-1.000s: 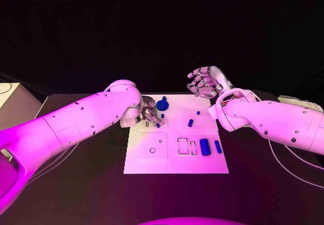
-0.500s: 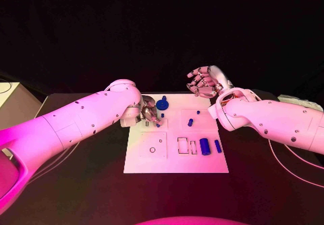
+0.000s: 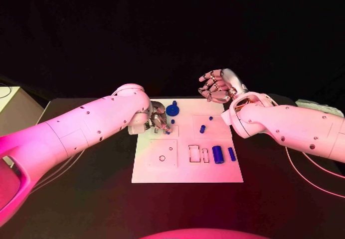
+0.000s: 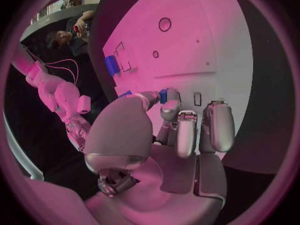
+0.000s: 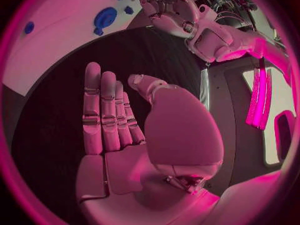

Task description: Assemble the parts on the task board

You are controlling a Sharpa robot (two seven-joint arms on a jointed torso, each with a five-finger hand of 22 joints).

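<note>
My left robot hand (image 3: 159,121) is down over the far-left part of the task board (image 3: 188,172), fingers curled in. The left wrist view shows a small blue part (image 4: 164,95) pinched at my fingertips (image 4: 170,110), held above the board surface. From the head view the same piece (image 3: 167,131) sits just at the hand's tips.

My right robot hand (image 3: 217,85) is up off the worktop (image 3: 93,194), beyond the board's far-right corner. Palm open, fingers straight and side by side, holding nothing; right wrist view confirms (image 5: 125,130).

Parts on the board, head view:
- round blue gear-like part (image 3: 173,110) at the far edge, just beside my left hand
- small blue peg (image 3: 173,121) near it
- short blue pin (image 3: 203,129) mid-board, with a tiny blue dot (image 3: 211,118) beyond it
- large blue cylinder (image 3: 218,155) lying flat at the near right
- slim blue bar (image 3: 231,154) just beside it, toward the board's right edge

Rectangular slots (image 3: 195,153) sit open left of the cylinder, and there is a small round hole (image 3: 162,159) in the left panel. The right wrist view also catches the gear-like part (image 5: 105,18) and my left hand (image 5: 164,5) over the board.
</note>
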